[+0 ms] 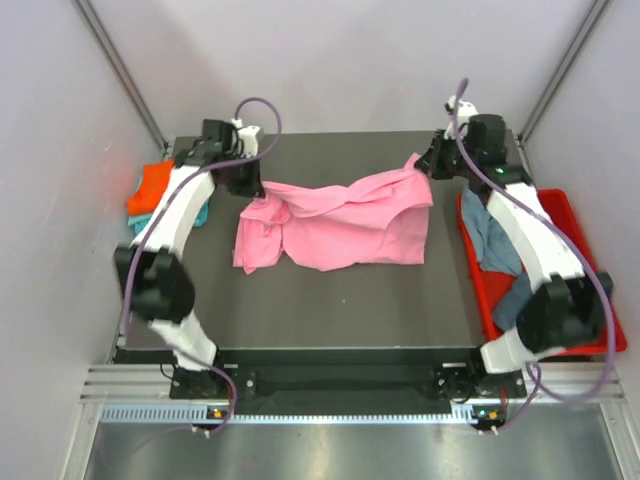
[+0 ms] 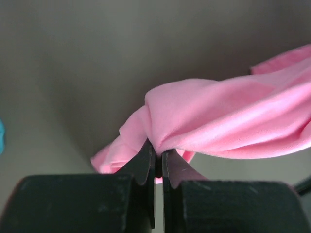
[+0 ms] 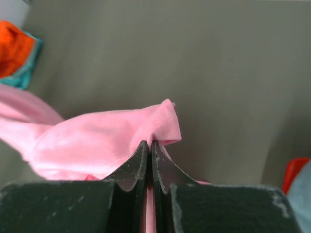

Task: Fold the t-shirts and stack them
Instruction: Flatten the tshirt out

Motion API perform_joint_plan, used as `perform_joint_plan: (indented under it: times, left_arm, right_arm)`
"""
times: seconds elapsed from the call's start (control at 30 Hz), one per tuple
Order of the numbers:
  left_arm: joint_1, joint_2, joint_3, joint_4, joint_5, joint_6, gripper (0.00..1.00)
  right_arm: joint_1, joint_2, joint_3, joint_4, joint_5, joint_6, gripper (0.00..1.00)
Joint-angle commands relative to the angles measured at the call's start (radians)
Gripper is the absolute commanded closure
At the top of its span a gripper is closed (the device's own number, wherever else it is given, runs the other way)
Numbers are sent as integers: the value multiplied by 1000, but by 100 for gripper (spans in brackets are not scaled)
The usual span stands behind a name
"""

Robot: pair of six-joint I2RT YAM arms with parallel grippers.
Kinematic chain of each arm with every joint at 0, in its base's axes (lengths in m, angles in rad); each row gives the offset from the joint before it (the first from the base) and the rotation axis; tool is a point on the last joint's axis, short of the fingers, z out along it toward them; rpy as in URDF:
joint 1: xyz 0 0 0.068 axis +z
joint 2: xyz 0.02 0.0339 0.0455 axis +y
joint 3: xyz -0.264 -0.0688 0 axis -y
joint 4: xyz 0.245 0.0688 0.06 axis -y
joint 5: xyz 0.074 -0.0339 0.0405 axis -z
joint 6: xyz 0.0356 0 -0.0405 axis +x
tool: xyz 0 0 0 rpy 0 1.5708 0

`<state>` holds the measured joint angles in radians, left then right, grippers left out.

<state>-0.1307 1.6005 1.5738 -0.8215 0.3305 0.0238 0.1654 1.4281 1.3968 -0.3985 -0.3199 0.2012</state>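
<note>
pink t-shirt (image 1: 340,230) | bunched, wrinkled, half-spread | left fingers (image 2: 145,165) pinching its fabric | right fingers (image 3: 138,165) pinching its hem

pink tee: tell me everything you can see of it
The pink t-shirt is plain, soft-looking fabric, unfolded and rumpled, spread across the far half of the dark table. The left gripper is shut on a bunched edge at one end, the right gripper on a stitched hem at the other.

Left pincer (image 2: 156,154) and right pincer (image 3: 149,144), both reaching far forward, are clamped closed.
</note>
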Motion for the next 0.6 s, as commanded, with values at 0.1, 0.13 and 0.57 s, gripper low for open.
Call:
perform_joint_plan:
  times: [0.1,0.13,0.57]
  left_arm:
    - [2,482,300,-8,-74,-10,100]
    - [2,524,390,-13,-103,-19,100]
    - [43,458,410,-53,-148,-160,42]
  right_arm:
    - [-23,281,60,127,-22,21,100]
    - [-23,304,74,136,-22,12,100]
    - [-38,390,119,182,-15,1,100]
